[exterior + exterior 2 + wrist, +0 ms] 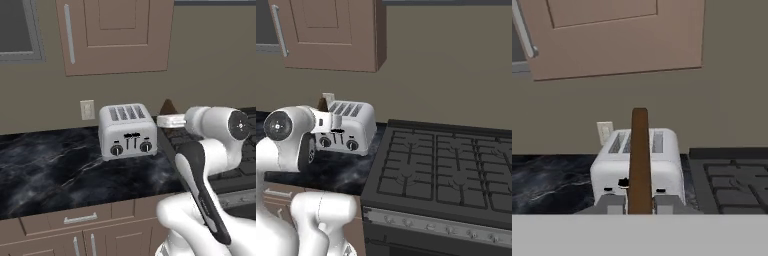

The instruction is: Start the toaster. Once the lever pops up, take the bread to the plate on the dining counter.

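The toaster is a boxy, smooth silver-white shell with four dark slots on top and two round black knobs flanking small black levers on its front. It stands on a glossy black, white-veined tabletop.

The bread is a thin, dark brown slice seen edge-on in the hand view as a tall narrow slab. The hand is clenched on its lower end, one grey finger pressed against either side. In the left base view its brown corner pokes up at about 3 o'clock of the toaster, above the white wrist.

Near the toaster, a matte black stove with ridged grates sits at 3 o'clock. A pale wall outlet is at 10 o'clock. A flat-panelled brown cabinet with a metal bar handle hangs above.

In the right base view the white arm covers the toaster's left end and most of the slice.
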{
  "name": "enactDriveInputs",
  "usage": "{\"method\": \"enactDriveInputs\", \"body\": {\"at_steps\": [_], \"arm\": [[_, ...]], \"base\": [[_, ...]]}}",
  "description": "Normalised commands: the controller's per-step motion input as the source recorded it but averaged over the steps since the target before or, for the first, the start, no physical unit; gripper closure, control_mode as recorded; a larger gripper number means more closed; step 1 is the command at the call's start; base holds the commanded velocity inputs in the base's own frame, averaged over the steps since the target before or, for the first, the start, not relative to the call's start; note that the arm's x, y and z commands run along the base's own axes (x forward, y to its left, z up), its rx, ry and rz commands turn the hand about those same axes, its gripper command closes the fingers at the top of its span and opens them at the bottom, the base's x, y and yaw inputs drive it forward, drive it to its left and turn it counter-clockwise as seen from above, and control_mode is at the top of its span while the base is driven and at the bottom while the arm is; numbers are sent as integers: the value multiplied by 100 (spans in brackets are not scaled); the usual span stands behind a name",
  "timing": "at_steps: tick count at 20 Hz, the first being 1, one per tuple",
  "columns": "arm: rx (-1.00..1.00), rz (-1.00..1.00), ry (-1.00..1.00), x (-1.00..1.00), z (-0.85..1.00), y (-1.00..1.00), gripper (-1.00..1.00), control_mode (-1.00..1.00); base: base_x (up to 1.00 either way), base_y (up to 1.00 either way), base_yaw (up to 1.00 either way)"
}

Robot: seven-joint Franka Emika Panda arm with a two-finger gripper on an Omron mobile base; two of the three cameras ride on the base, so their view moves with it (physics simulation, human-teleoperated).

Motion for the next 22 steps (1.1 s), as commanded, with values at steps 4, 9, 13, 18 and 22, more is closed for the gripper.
{"method": "enactDriveInputs", "body": {"at_steps": [4,9,13,18,22], "arm": [[0,-7,18,-92,7,-42,100,-100],[0,-10,22,-88,2,-15,100,-100],[0,-11,23,-76,0,0,100,-100],[0,-3,14,-47,0,0,100,-100],[0,0,3,-9,0,0,100,-100]], "base": [[0,0,0],[0,0,0],[0,0,0],[0,0,0],[0,0,0]]}}
